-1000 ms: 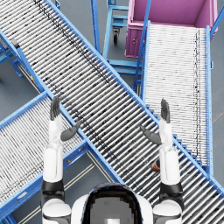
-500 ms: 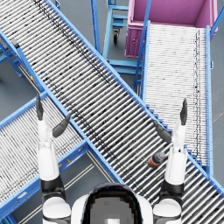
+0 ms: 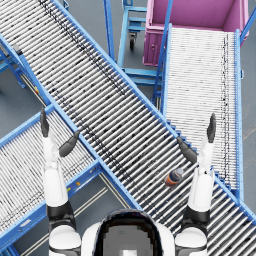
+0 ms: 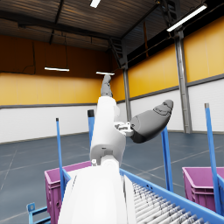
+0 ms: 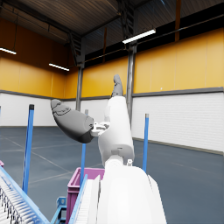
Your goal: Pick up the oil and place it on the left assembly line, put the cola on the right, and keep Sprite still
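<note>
A small dark bottle with an orange-red band (image 3: 173, 177) stands upright on the middle roller conveyor (image 3: 115, 115), close to my right forearm; I cannot tell which drink it is. My left hand (image 3: 54, 137) is raised with its fingers apart and holds nothing, over the left conveyor (image 3: 22, 170). My right hand (image 3: 200, 142) is also raised and spread, empty, above the bottle and between the middle and right conveyors. In the wrist views each hand (image 4: 131, 116) (image 5: 87, 118) points up into the hall with nothing in it.
The right conveyor (image 3: 200, 95) runs up to a pink bin (image 3: 200, 20). Blue frame rails border every conveyor. More pink bins (image 4: 52, 192) (image 5: 83, 183) and blue posts show in the wrist views.
Both arms have spread further apart, with the hands at about the same height in the head view. The bottle has come into full view beside my right forearm.
</note>
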Controlling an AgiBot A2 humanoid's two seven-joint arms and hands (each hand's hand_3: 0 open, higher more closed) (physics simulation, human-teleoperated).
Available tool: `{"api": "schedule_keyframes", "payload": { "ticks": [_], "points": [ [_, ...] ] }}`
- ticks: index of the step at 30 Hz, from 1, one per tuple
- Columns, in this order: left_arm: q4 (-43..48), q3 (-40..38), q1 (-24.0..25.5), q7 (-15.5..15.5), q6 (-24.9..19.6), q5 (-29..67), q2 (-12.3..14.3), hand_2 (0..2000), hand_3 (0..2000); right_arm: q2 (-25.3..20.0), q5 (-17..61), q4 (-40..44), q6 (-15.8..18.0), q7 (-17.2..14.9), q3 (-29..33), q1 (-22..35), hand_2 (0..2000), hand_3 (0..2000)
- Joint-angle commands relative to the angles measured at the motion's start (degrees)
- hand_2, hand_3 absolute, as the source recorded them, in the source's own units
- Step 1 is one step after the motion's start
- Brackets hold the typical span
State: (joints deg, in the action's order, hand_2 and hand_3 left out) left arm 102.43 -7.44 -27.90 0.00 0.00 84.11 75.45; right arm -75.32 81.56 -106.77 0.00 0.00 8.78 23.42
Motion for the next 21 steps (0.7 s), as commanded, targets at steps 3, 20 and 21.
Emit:
{"api": "schedule_keyframes", "payload": {
  "ticks": [3,20,21],
  "points": [
    [0.3,0.0,0.1,0.0,0.0,0.0,0.2,0,0,0.1,0.0,-0.3,0.0,0.0,0.6,0.7,0,0],
    [1.4,-0.5,-0.4,0.0,0.0,0.0,0.6,0,0,-0.2,0.0,-1.4,0.0,0.0,1.6,1.5,0,0],
    [1.6,-0.5,-0.4,0.0,0.0,0.0,0.7,0,0,-0.2,0.0,-1.7,0.0,0.0,1.7,1.5,0,0]
  ]
}}
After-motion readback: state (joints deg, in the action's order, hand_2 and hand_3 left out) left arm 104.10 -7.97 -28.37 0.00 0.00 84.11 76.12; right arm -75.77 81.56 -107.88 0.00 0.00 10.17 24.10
